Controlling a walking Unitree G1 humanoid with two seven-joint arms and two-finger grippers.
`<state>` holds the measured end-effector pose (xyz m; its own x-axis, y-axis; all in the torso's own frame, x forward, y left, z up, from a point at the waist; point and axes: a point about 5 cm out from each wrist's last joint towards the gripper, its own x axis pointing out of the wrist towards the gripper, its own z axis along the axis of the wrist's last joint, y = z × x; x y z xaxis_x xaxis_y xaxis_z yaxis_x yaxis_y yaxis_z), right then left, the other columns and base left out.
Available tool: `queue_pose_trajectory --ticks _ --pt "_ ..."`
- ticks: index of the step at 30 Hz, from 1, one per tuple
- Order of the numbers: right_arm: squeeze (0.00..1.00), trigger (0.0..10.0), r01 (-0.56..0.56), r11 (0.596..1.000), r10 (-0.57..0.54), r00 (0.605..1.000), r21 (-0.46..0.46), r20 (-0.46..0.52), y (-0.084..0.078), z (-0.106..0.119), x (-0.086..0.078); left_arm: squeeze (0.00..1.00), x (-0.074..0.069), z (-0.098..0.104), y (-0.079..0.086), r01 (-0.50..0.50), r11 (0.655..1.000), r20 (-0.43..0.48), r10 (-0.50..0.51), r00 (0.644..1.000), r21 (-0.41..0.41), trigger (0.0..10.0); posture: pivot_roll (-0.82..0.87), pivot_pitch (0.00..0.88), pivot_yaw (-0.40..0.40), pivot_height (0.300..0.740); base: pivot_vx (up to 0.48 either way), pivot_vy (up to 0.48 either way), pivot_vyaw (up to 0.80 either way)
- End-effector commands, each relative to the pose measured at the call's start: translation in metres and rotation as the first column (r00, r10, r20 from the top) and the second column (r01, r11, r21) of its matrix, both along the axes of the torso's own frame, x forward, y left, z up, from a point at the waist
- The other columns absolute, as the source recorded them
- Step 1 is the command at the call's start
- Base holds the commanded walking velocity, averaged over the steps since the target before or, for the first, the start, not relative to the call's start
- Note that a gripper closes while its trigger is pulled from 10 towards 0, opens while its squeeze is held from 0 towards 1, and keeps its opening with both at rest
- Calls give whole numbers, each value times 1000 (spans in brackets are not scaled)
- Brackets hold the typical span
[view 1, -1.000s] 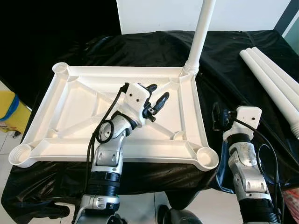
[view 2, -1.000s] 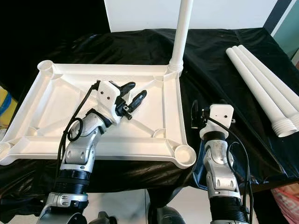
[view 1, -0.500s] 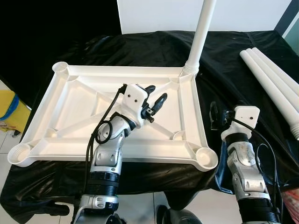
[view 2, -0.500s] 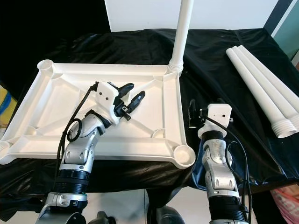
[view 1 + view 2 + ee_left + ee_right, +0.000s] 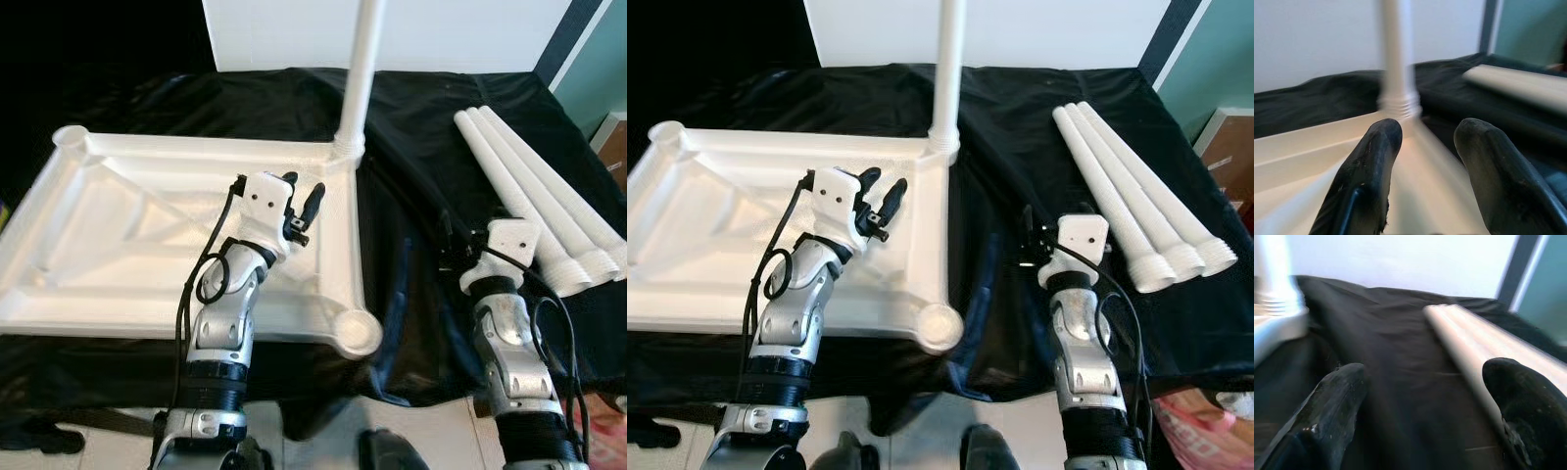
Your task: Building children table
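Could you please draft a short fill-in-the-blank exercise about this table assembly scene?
1. The number of loose white legs lying on the black cloth is ____.
2. The number of legs already standing upright in the tabletop is ____.
3. The left gripper hovers over the tabletop with its fingers ____.

Answers: three; one; open

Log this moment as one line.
left gripper: open, over tabletop frame | right gripper: open, near loose legs | one leg fitted
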<state>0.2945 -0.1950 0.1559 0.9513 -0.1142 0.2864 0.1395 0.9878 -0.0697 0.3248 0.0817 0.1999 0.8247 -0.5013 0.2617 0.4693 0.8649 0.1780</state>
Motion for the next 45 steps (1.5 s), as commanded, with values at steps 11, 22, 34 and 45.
queue_pose_trajectory --ticks 11,22,34,45 --pt "0 10000 35 999 -35 999 -5 3 -4 0 -1 0 0 5 -3 1 999 14 -1 1000 -42 10000 -52 133 -59 740 0 -95 0" --pt "0 10000 127 992 -126 990 13 -62 -26 -9 -4 0 -3 11 -10 58 997 19 -57 998 -54 10000 -56 123 -52 740 0 0 0" --pt "0 10000 78 996 -70 979 33 -191 -36 -25 2 0 -9 9 -20 140 990 10 -140 990 -31 10000 -60 119 -42 740 0 0 0" --pt "0 10000 7 999 8 960 54 -279 -35 -36 9 0 -10 7 -23 159 987 -6 -159 987 -15 10000 -58 128 -41 740 0 0 0"
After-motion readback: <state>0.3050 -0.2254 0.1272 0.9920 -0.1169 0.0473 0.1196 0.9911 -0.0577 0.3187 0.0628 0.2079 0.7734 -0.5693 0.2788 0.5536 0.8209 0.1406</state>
